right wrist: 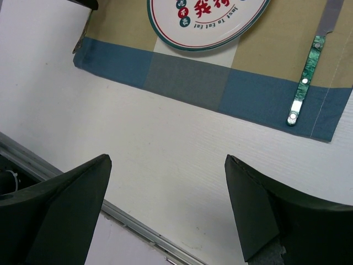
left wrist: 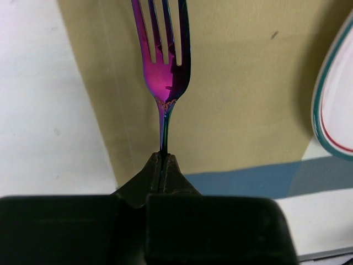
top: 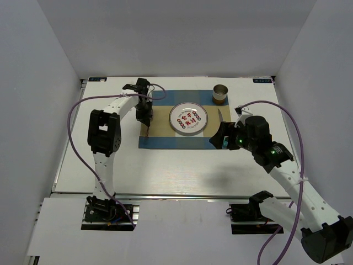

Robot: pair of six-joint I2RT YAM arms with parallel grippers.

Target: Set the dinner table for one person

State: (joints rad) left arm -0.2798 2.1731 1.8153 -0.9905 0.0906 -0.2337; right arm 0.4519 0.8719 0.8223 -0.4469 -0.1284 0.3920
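The dinner table (top: 165,171) is a wide white top that fills the floor of the white-walled (top: 182,38) enclosure. An aluminium rail (top: 182,195) runs along its near edge, just ahead of the two arm bases. Towards the far side of the table lies a blue-and-tan checked placemat (top: 165,141), spread flat. A round white plate (top: 188,118) with a green and red rim and red lettering sits in the middle of the mat. A small metal cup (top: 220,94) stands upright at the mat's far right corner. To the right of the plate, apart from it, a knife (right wrist: 306,77) with a green handle lies on the cloth, its handle end towards the near edge.

On the left side of the plate, the left gripper (left wrist: 164,163) has its jaws clenched on the thin handle of an iridescent purple fork (left wrist: 165,66). The tines point away over the tan cloth near the mat's left border. I cannot tell whether the fork touches the cloth.

The right gripper (right wrist: 167,159) hangs above the mat's near right corner, jaws spread wide, grasping nothing.
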